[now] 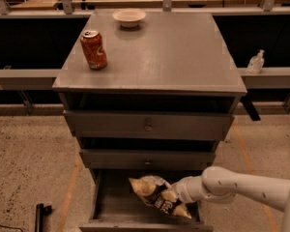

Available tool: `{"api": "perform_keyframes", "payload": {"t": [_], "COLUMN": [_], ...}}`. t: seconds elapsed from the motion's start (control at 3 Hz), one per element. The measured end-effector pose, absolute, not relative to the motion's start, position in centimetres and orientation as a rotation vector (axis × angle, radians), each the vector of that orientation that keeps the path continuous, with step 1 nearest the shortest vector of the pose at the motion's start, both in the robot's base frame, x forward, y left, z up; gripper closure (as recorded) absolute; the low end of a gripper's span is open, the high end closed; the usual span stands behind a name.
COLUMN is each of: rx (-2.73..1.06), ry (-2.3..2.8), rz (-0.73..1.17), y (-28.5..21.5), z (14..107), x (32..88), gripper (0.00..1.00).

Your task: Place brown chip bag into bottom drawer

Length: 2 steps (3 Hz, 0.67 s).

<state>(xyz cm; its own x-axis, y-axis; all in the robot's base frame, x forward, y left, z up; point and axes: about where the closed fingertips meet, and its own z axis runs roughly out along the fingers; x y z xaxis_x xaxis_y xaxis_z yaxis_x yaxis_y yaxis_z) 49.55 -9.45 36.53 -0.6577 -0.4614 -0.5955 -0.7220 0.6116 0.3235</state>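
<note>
We are looking down at a grey cabinet whose bottom drawer is standing pulled out, while the two drawers above it are sitting closed. The white arm is reaching in from the right, low in front of the cabinet, and the gripper is hanging over the open drawer, opening at the crumpled right side of the brown chip bag. The bag is tilting, its pale end pointing up to the left and its dark lettered part sloping down to the right, inside the drawer's opening; we cannot tell whether it is touching the drawer floor. On the tabletop an orange-red soda can is standing upright near the left edge, and a pale bowl is sitting near the back.
</note>
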Motion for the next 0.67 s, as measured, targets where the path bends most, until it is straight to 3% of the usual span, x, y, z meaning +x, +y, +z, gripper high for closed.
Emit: {"api": "perform_keyframes", "payload": {"t": [0.67], "rx": [-0.89], "ry": [2.483], "rz": [0.779], "y": [-7.4], "z": [25.8], "x": [51.4], "gripper": [0.35]}}
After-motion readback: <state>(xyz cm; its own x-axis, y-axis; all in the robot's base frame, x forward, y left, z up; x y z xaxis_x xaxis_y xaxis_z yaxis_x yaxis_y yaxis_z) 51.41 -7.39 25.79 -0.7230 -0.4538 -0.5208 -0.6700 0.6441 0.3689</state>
